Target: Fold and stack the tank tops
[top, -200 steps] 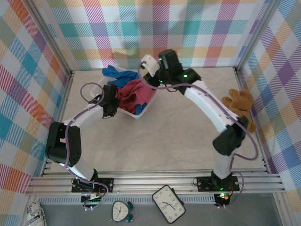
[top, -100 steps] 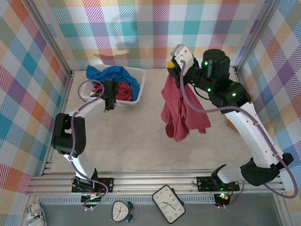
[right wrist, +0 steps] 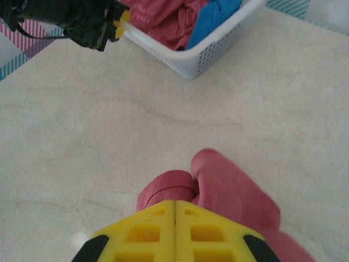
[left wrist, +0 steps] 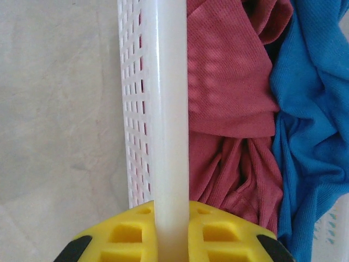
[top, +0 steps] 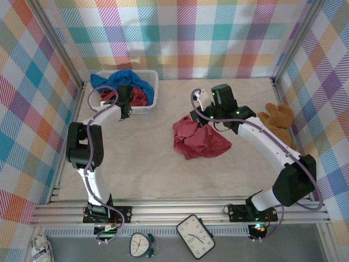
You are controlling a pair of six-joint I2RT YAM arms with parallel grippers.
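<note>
Far left, the left fingers grip the rim of the white basket holding a blue tank top and dark red tank top; centre, the right fingers pinch the crumpled red tank top on the desk.

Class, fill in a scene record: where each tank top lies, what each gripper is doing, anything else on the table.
basket: white mesh, far left of table
in basket: blue tank top, red tank top
on table: crumpled red tank top
left gripper: shut on basket rim
right gripper: shut on crumpled red tank top
also: teddy bear, right edge
</note>
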